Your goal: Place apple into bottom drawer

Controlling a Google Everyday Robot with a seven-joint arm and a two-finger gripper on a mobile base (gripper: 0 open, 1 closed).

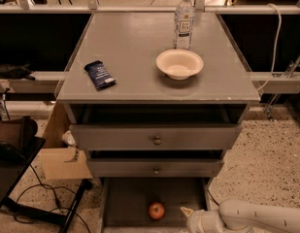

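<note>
The apple (157, 210), small and red-orange, lies on the floor of the bottom drawer (125, 203), which is pulled out below the two upper grey drawers. My gripper (187, 212) is at the drawer's front right, just right of the apple and apart from it. It holds nothing. The white arm (256, 216) reaches in from the lower right, and the frame's bottom edge cuts off part of the gripper.
On the cabinet top (140, 47) stand a white bowl (179, 63), a water bottle (184, 21) and a dark blue packet (99, 74). The two upper drawers (157, 139) are slightly out. A cardboard box (59, 152), a black chair (13, 164) and cables are on the left.
</note>
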